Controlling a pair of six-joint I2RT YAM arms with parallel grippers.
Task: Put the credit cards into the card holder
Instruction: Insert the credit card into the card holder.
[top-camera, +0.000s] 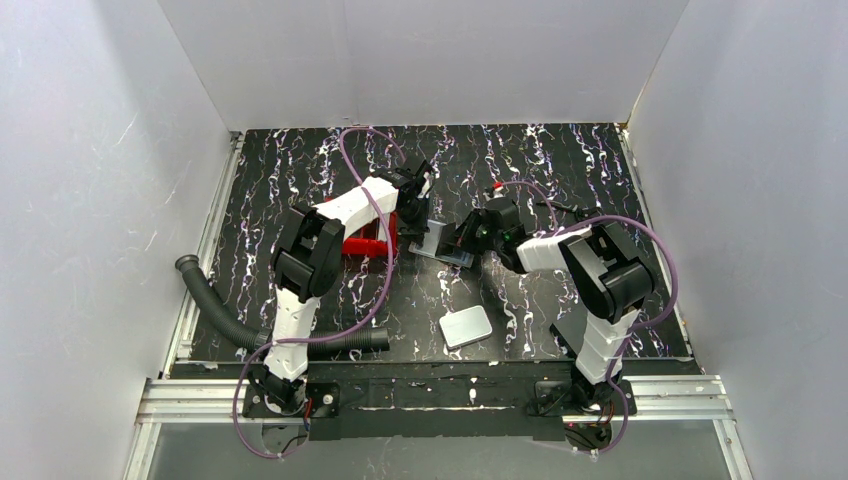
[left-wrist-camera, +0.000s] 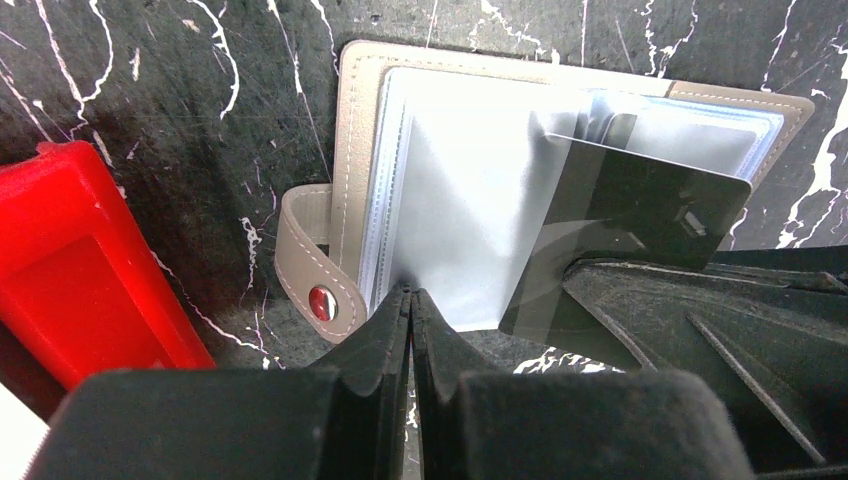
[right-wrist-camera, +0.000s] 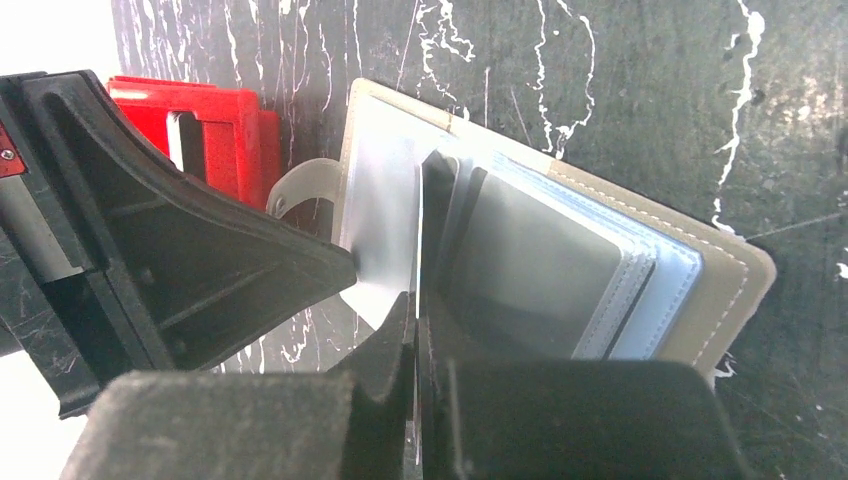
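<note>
Left wrist view: both arms are meeting over the open card holder (left-wrist-camera: 350, 130) lying on the desk (left-wrist-camera: 180, 90).
Fingers together, the left end effector (left-wrist-camera: 410, 298) is pinching the near edge of a clear sleeve (left-wrist-camera: 450, 200), with the holder lying straight ahead of it. The right end effector (right-wrist-camera: 418, 300) is clamping a dark credit card (left-wrist-camera: 630, 215), tilting it over the sleeves just right of the left tips. A red tray (left-wrist-camera: 80, 270) is sitting off to the left.
</note>
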